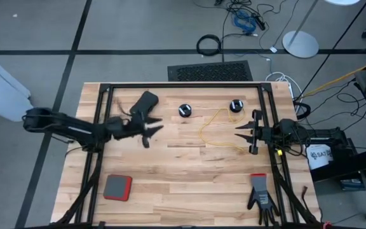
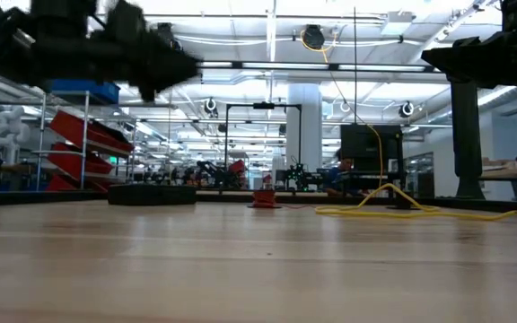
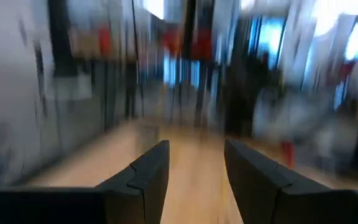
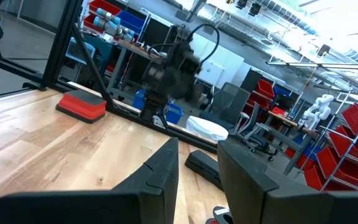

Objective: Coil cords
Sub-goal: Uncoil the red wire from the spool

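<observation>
Two small round black reels (image 1: 184, 111) (image 1: 236, 106) sit on the wooden table toward its far side. A thin yellow cord (image 1: 213, 130) runs from the right reel and lies in loose loops on the table; the low view shows it (image 2: 402, 210) flat on the wood. I cannot make out a reddish-orange cord. My left gripper (image 1: 152, 129) (image 3: 194, 168) hovers open left of the reels with nothing between its fingers. My right gripper (image 1: 240, 131) (image 4: 197, 168) stands open just right of the yellow loops, apart from them.
A flat black object (image 1: 143, 105) lies just beyond my left gripper. A red and grey block (image 1: 117, 187) sits near the front left, and a black glove with a red cuff (image 1: 259, 194) near the front right. A black frame (image 1: 183, 85) borders the table.
</observation>
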Controlling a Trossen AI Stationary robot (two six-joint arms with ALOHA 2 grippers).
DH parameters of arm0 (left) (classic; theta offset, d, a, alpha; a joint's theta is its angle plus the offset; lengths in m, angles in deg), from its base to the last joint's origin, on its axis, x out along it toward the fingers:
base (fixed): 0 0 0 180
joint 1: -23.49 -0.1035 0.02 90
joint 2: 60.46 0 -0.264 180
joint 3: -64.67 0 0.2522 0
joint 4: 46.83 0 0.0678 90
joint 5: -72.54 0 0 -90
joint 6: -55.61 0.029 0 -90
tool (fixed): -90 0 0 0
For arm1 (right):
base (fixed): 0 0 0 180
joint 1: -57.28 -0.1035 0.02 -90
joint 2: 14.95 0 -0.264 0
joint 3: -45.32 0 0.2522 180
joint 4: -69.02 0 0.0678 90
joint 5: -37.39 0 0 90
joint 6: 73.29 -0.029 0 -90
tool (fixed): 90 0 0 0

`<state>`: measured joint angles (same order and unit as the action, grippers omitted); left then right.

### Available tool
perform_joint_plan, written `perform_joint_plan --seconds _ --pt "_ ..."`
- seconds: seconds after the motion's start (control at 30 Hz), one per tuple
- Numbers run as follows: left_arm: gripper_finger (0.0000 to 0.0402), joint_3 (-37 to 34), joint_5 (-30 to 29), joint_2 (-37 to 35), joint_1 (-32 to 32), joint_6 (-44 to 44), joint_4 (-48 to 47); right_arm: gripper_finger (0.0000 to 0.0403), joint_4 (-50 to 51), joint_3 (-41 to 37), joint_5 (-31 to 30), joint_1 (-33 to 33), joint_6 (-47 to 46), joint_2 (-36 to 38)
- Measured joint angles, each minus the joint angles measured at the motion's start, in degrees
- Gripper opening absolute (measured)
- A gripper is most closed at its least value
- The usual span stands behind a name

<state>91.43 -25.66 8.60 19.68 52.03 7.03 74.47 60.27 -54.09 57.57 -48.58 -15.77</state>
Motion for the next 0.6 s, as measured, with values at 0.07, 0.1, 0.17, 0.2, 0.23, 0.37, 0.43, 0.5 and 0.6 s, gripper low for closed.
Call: perform_joint_plan --seconds 0.07,0.1,0.17,0.2,0.23,0.37,0.43,0.5,0.6 --pt "0.0162 0.49 1.34 2.18 -0.70 2.49 13.62 0.0098 -0.01 0.00 0.01 -0.02 0.02 0.02" --pt "0.0162 1.22 2.64 2.80 -0.92 4.00 18.67 0.0098 -0.01 0.00 0.00 -0.01 0.01 0.02" --pt "0.0162 4.08 5.77 2.82 -1.09 7.02 22.56 0.0098 0.00 0.00 -0.01 0.00 0.02 0.00" --pt "0.0162 5.92 7.05 1.94 -1.09 8.42 21.89 0.0098 0.00 0.00 -0.01 -0.02 0.02 0.02" --pt "0.0162 7.51 8.40 1.04 -1.08 9.49 21.51 0.0098 0.06 0.00 0.01 -0.02 0.00 0.00" --pt "0.0162 14.43 15.04 -1.50 -1.09 10.50 18.16 0.0098 -0.03 0.00 -0.01 -0.01 0.01 0.00" --pt "0.0162 17.76 16.27 -3.12 -1.07 10.95 13.03 0.0098 0.08 0.00 0.00 -0.01 0.02 0.00" --pt "0.0162 20.81 16.45 -5.51 -1.09 13.68 4.63 0.0098 0.07 0.00 0.01 -0.01 0.02 0.00" --pt "0.0162 25.85 16.00 -9.13 -1.09 18.66 -13.55 0.0098 0.07 0.00 0.01 0.00 0.01 0.00"
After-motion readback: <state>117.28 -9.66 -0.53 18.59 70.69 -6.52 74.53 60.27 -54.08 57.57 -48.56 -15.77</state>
